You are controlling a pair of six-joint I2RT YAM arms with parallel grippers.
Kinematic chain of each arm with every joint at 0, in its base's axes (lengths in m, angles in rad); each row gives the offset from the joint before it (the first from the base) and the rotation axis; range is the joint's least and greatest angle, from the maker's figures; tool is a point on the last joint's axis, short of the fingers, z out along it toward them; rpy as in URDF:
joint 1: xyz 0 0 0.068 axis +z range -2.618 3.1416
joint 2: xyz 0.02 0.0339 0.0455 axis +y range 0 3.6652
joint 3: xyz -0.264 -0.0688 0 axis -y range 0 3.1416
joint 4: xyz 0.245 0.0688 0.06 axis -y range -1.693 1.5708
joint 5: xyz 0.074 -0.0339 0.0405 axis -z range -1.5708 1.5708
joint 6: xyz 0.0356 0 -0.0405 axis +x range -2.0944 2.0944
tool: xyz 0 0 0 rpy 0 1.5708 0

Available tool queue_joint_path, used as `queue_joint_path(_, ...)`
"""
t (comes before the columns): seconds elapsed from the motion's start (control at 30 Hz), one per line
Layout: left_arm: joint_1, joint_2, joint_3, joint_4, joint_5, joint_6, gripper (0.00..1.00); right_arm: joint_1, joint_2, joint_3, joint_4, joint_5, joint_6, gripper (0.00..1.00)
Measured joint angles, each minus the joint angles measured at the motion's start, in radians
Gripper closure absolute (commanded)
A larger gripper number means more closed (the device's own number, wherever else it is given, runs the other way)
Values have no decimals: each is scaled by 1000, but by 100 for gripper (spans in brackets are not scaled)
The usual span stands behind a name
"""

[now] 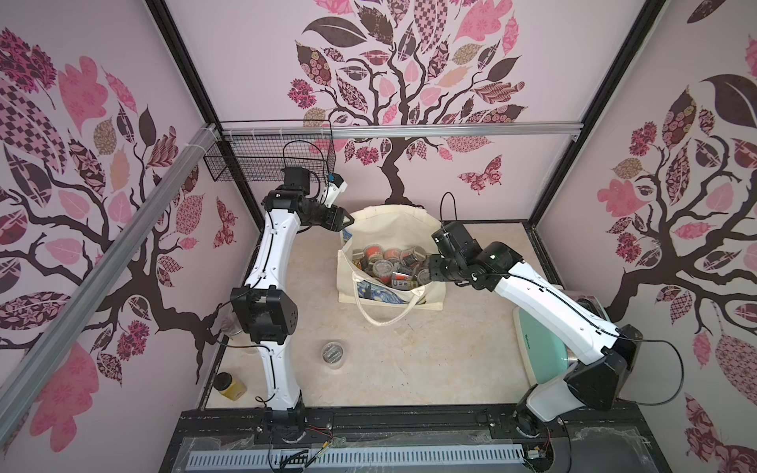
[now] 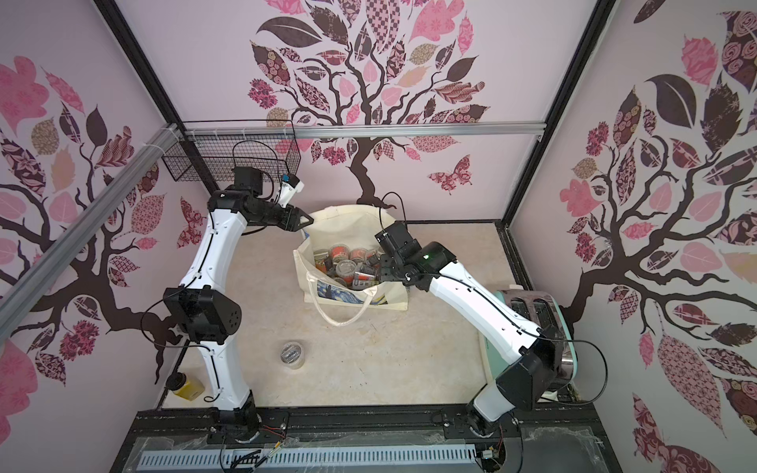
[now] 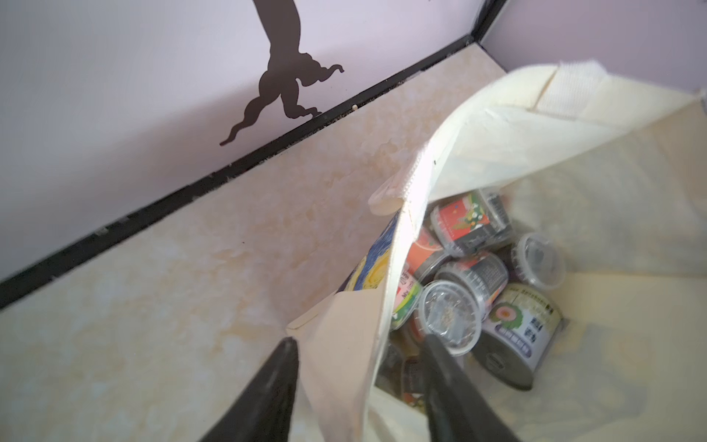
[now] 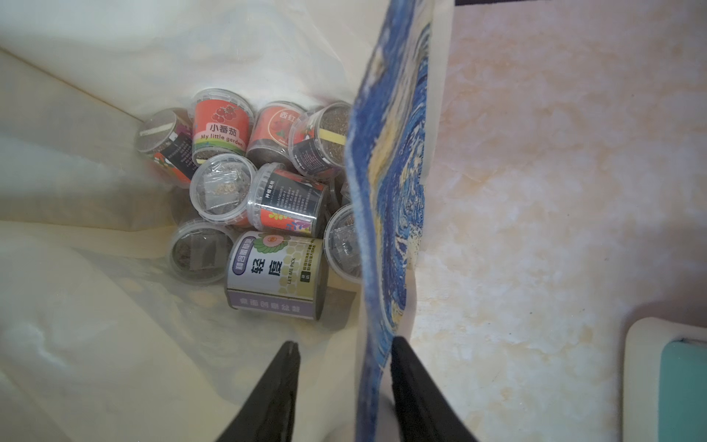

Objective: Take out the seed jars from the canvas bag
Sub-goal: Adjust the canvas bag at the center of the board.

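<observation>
The canvas bag [image 1: 393,225] [image 2: 348,221] stands open at the back middle of the table. Several seed jars [image 1: 389,262] [image 2: 348,266] lie piled inside it, some with red labels. My left gripper [image 1: 348,221] [image 3: 359,340] is open astride the bag's left rim [image 3: 344,363], one finger outside and one inside above a clear-lidded jar [image 3: 449,317]. My right gripper [image 1: 428,268] [image 4: 345,342] is open astride the bag's printed right wall [image 4: 390,191]; its outer finger lies against the cloth and its inner finger hangs apart over the jars [image 4: 222,126]. One seed jar [image 1: 332,354] [image 2: 293,354] stands on the table in front.
A mustard-yellow jar with a black lid [image 1: 231,387] [image 2: 186,385] lies at the front left by the left arm's base. A mint toaster [image 1: 549,348] [image 2: 532,307] sits under the right arm. A wire basket [image 1: 270,164] hangs on the back left wall.
</observation>
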Motion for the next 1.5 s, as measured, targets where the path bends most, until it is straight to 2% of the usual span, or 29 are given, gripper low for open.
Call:
queue_joint_path(0.07,0,4,13,-15,10,17,87,-4,2,0,4,0,-10,84)
queue_joint_path(0.1,0,4,15,-19,13,24,97,-8,6,1,8,-2,-13,88)
queue_joint_path(0.13,0,4,18,-23,14,30,100,-12,13,5,11,-5,-17,89)
queue_joint_path(0.23,-1,5,20,-24,13,35,100,-21,45,42,17,-13,-39,95)
queue_joint_path(0.4,-2,19,57,-24,16,25,100,-53,91,87,66,4,-96,98)
queue_joint_path(0.53,-2,19,60,46,8,-42,100,-97,132,116,132,55,-181,100)
queue_joint_path(0.77,-2,23,84,193,-19,-146,100,-113,146,115,273,142,-320,100)
queue_joint_path(0.87,-2,11,48,247,4,-152,100,-113,134,59,353,156,-329,100)
queue_joint_path(0.97,-2,-34,-82,274,34,-119,100,-113,87,-94,426,154,-312,100)
queue_joint_path(1.1,-2,-127,-274,313,75,-60,100,-112,-18,-291,505,137,-271,91)
queue_joint_path(1.2,1,-212,-376,325,89,-24,100,-112,-98,-371,505,119,-236,72)
queue_joint_path(1.4,-2,-302,-486,317,120,10,100,-112,-210,-418,448,92,-201,60)
queue_joint_path(1.5,-2,-331,-528,317,137,11,100,-112,-236,-409,417,75,-200,57)
